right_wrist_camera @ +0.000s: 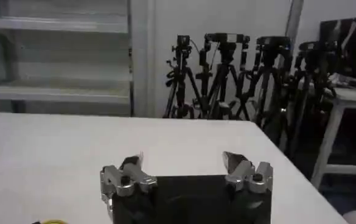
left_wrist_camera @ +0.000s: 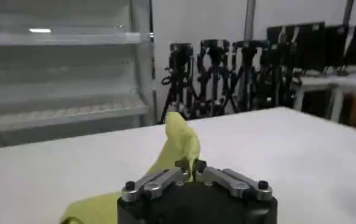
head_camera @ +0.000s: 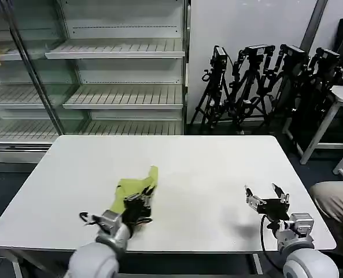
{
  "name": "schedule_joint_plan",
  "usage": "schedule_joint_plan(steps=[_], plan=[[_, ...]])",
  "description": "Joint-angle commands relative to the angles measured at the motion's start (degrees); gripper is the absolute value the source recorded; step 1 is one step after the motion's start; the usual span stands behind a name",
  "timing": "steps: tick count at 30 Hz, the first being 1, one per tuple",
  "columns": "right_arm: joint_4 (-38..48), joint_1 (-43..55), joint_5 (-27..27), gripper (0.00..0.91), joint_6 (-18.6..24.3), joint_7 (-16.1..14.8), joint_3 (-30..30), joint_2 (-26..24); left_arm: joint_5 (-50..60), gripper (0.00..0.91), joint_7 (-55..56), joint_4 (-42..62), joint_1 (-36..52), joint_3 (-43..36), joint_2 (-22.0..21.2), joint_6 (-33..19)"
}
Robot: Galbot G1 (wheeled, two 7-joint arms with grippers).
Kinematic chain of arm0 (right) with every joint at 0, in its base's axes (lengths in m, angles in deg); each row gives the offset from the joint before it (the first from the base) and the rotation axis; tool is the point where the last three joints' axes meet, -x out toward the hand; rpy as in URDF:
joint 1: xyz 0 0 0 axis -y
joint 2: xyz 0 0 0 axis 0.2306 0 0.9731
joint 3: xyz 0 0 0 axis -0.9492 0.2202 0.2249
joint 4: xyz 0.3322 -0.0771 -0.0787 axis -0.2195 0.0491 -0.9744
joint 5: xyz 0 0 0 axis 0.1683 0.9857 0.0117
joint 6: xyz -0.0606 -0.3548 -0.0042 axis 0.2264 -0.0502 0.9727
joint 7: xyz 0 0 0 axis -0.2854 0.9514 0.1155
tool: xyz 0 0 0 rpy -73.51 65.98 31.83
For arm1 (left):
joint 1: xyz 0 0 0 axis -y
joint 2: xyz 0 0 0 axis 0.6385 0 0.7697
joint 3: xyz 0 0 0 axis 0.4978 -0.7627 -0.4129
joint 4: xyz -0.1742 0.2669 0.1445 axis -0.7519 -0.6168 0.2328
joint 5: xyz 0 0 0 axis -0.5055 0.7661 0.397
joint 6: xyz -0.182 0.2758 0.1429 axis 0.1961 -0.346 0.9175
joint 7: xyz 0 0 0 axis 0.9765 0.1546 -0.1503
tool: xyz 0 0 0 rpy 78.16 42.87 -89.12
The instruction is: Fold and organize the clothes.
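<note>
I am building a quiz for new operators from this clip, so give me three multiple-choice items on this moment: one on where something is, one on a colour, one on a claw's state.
1. Where is the T-shirt?
A. on the shelves
B. held up by the left claw, above the white table
C. on the floor

2. What colour is the T-shirt?
A. lime yellow-green
B. red
C. navy

3. How is the right claw?
A. shut on the shirt
B. open over the table
C. shut on a tripod

Answers: 1 B, the head view shows it bunched at the left claw. 2 A, the fabric shows this in the head and left wrist views. 3 B, its fingers stand apart, holding nothing.
</note>
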Motion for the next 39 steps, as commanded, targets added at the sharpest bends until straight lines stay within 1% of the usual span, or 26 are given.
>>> schedule_joint_plan(steps=[1,2,4,5,6,7,8,9,10,11,12,13,14,17,21,27,29,30,32,34,36,38,39], plan=[[2.08,3.09,6.47,0.907,2.45,-1.25,-1.64,-1.09,-4.15,0.020,9.66,7.26,8.65,-11.76,-10.69,0.03],[2.66,3.59,7.93,0.907,2.89,-2.51,-1.62,-1.07,-4.45,0.020,9.84,7.27,8.69,-11.56,-11.72,0.03],[3.48,4.20,8.77,0.907,4.76,-4.91,-1.52,-1.15,-4.50,0.020,10.14,7.21,8.78,-11.38,-13.69,0.05],[4.22,5.22,10.65,0.907,5.61,-5.66,-0.89,-0.91,-4.49,0.020,10.43,7.32,8.78,-11.45,-14.54,0.05],[4.33,5.53,11.21,0.907,6.63,-5.77,-0.79,-0.77,-4.37,0.020,10.39,7.68,8.80,-11.49,-15.01,0.04],[5.12,6.63,12.08,0.907,7.90,-5.20,0.09,-0.51,-4.19,0.020,10.38,7.99,8.84,-11.51,-15.32,0.04],[5.29,7.17,12.87,0.907,7.78,-4.66,0.40,-0.41,-3.87,0.020,10.37,8.99,8.88,-11.52,-15.99,0.02],[5.56,8.03,13.17,0.907,6.42,-4.43,1.14,-0.35,-3.56,0.020,10.38,9.61,8.93,-11.46,-16.26,0.02],[5.45,8.43,12.64,0.907,5.30,-4.54,1.41,-0.54,-3.50,0.020,10.33,10.36,8.92,-11.42,-16.46,0.02],[5.71,8.91,11.87,0.907,5.42,-4.34,1.81,-0.59,-3.51,0.020,10.09,10.80,8.81,-11.41,-16.57,0.02],[5.71,8.91,11.87,0.907,5.42,-4.34,1.81,-0.59,-3.52,0.907,9.63,10.77,8.69,-11.44,-16.54,0.03],[6.18,9.27,10.62,0.907,7.74,-4.17,2.16,-0.55,-3.77,0.907,8.38,10.48,8.55,-11.49,-16.47,0.03],[6.35,9.47,10.50,0.907,7.98,-4.23,2.10,-0.54,-3.75,0.907,7.39,10.12,8.44,-11.67,-16.55,0.00],[6.37,9.46,10.54,0.907,8.36,-4.21,2.39,-0.52,-4.18,0.907,5.41,8.22,8.56,-11.77,-16.62,-0.11],[6.02,9.10,10.89,0.907,8.77,-4.09,2.91,-0.01,-4.18,0.907,3.23,6.12,8.26,-10.87,-15.20,-0.20],[6.14,9.09,11.66,0.907,8.98,-3.54,3.74,0.51,-7.05,0.907,3.36,3.43,8.65,-7.20,-13.76,-0.67],[6.00,9.30,11.75,0.907,8.87,-3.79,4.20,0.67,-7.45,0.907,2.97,1.91,8.35,-5.54,-12.32,-0.80],[5.95,9.44,11.96,0.907,8.81,-3.91,4.44,0.80,-7.01,0.907,1.52,0.98,8.07,-4.33,-10.92,-1.34],[6.10,9.90,12.22,0.907,8.79,-4.22,5.13,0.96,-3.58,0.907,-2.78,0.81,6.82,-0.13,-8.54,-3.44],[6.52,10.45,12.38,0.907,8.92,-4.43,5.89,1.02,2.87,0.907,-9.30,2.42,5.20,5.20,-5.18,-8.69],[6.74,10.96,12.49,0.907,9.08,-4.61,6.62,1.31,10.18,0.907,-15.80,6.06,3.46,13.58,-1.93,-14.33],[6.94,11.41,12.65,0.907,9.16,-4.56,7.07,1.68,12.00,0.907,-17.52,8.33,2.50,18.23,-0.04,-16.40],[7.37,11.70,13.18,0.907,9.20,-4.49,7.31,1.86,11.22,0.907,-17.40,8.67,1.60,20.43,1.25,-16.91]])
